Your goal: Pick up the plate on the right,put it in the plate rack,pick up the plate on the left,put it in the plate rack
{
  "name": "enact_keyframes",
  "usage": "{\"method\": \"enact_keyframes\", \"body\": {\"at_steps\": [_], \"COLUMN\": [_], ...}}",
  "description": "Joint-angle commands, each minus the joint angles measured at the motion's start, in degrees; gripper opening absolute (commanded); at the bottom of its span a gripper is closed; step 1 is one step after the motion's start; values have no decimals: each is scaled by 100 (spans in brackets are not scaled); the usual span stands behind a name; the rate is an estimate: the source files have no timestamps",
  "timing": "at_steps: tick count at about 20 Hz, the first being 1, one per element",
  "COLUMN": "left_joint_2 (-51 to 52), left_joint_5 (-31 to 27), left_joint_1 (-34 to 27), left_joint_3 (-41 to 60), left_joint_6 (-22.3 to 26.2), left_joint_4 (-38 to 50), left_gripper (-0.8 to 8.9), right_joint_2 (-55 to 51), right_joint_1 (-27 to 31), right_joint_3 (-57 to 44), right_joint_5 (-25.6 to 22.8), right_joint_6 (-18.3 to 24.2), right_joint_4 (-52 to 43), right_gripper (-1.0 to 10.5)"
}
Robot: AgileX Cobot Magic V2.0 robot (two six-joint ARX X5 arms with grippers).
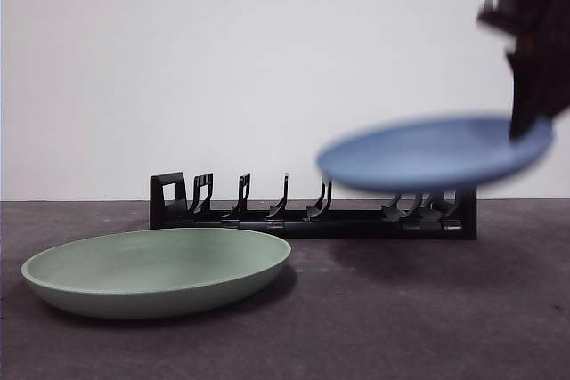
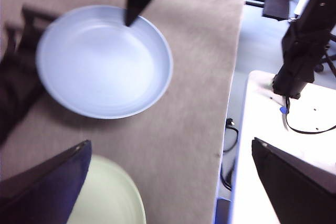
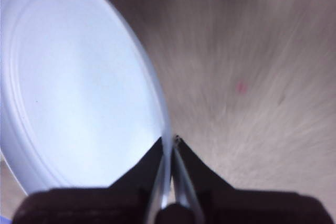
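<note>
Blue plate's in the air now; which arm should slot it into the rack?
The right. Its gripper is already clamped on the blue plate's rim, holding it above the plate rack. The left gripper is open and holds nothing, with the green plate just below it.

Black end effector (image 3: 168,145) — two tapered wedge jaws, red marking near wrist, thin cable looping above
</note>
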State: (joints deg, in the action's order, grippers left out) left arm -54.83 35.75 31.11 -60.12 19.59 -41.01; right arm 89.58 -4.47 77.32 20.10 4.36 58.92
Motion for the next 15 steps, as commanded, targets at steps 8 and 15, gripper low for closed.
{"method": "enact_keyframes", "body": {"at_steps": [8,15], "left_joint_2": [-654,-1427], "left_joint_5": [-3477,-4922], "left_joint_1": [1825,2712], "left_joint_3": [-2,-2], "left_joint_6": [2874,4063], "left_joint_4": [850,1847], "left_gripper": [688,687], "right_joint_2": [-286,-286], "right_joint_1": [-9,-313], "right_joint_3": [1316,1318], "right_joint_5": [612,831], "right_joint_6": [127,140], "right_joint_4": [1233,1600], "right_gripper": [-12,-12]}}
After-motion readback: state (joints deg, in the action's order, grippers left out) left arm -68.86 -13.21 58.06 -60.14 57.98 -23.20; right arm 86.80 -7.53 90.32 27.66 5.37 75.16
